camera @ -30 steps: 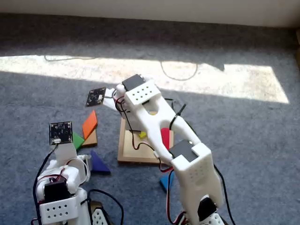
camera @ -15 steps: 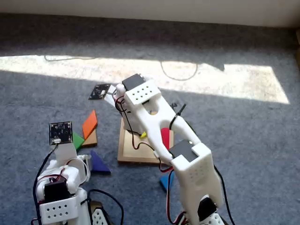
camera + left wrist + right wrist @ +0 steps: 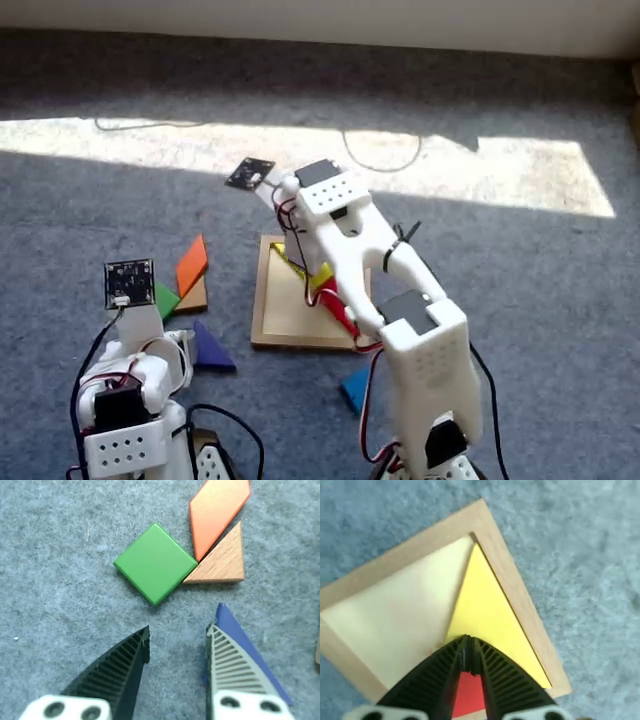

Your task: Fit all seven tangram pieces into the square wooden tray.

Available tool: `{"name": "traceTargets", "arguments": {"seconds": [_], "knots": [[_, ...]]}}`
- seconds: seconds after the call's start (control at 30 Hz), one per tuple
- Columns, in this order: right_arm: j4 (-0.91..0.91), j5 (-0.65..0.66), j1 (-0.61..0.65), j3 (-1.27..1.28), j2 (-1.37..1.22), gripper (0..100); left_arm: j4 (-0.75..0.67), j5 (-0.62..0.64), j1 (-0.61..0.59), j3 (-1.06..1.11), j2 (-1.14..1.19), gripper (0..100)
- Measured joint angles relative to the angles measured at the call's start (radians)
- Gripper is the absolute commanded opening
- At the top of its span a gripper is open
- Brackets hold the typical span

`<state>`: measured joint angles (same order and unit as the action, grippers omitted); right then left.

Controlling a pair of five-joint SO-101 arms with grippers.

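Two pieces sit in the tray: yellow triangle and red piece. Five lie on the carpet: green square, orange parallelogram, wood triangle, dark blue piece and light blue piece. The left claw gapes empty above the carpet; the right claw is pinched closed on nothing over the yellow triangle.

Pieces are coloured thus: yellow triangular piece, red piece, green square piece, orange parallelogram piece, bare-wood triangular piece, dark blue triangular piece. The square wooden tray is pale.
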<state>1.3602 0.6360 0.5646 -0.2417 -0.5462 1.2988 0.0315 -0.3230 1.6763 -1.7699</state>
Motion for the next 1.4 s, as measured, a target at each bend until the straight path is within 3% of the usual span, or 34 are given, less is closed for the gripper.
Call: {"name": "traceTargets", "arguments": {"seconds": [0.17, 0.4, 0.63, 0.9, 1.1, 1.3, 1.4], "knots": [[0.066, 0.075, -0.054, 0.000, 0.000, 0.8, 0.000, 0.000, 0.000, 0.000, 0.000, 19], [0.236, 0.075, -0.057, -0.078, 0.101, 0.8, 0.000, 0.000, 0.000, 0.000, 0.000, 19], [0.278, -0.084, -0.061, -0.035, 0.351, 0.8, 0.000, 0.000, 0.000, 0.000, 0.000, 19], [0.282, -0.276, -0.074, 0.334, 0.687, 0.9, 0.000, 0.000, 0.000, 0.000, 0.000, 19], [0.172, -0.463, -0.074, 0.624, 0.965, 1.2, 0.000, 0.000, 0.000, 0.000, 0.000, 19], [-0.110, -0.681, -0.074, 1.033, 1.148, 2.1, 0.000, 0.000, 0.000, 0.000, 0.000, 19], [-0.273, -0.775, -0.074, 1.246, 1.214, 13.2, 0.000, 0.000, 0.000, 0.000, 0.000, 19]]}}
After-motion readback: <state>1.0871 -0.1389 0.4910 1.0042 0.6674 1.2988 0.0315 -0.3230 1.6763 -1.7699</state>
